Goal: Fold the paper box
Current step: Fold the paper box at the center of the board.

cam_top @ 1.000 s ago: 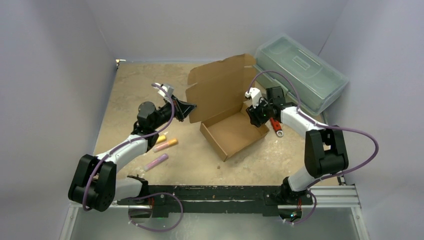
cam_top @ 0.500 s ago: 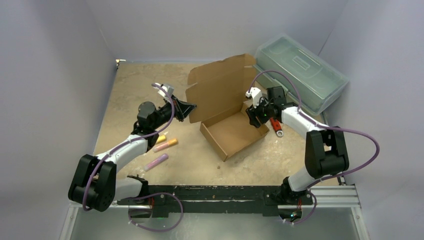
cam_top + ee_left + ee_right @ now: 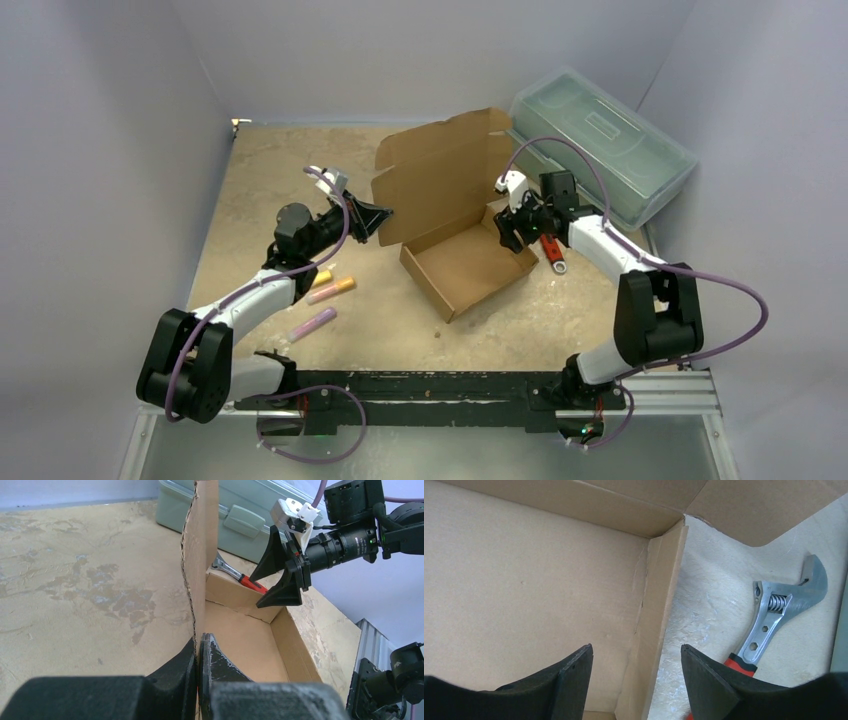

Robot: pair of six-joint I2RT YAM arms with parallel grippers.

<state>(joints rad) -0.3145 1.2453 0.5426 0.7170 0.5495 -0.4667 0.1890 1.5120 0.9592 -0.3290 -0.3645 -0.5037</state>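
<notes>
The paper box (image 3: 465,265) is brown cardboard, a shallow tray with its lid flap (image 3: 440,175) standing upright at the back. My left gripper (image 3: 378,220) is shut on the lid flap's left edge; in the left wrist view the jaws (image 3: 200,647) pinch the corrugated edge (image 3: 200,555). My right gripper (image 3: 510,228) is open at the tray's right wall. In the right wrist view it (image 3: 636,655) straddles that wall (image 3: 659,605), one finger inside the tray and one outside, holding nothing.
A translucent grey-green toolbox (image 3: 600,140) stands at the back right. A red-handled adjustable wrench (image 3: 550,250) lies just right of the box, under my right gripper. Several pink and yellow cylinders (image 3: 330,290) lie left of the box. Walls close off three sides.
My right wrist has risen slightly, with the gripper still open over the tray's right wall. The left gripper and the box have not moved.
</notes>
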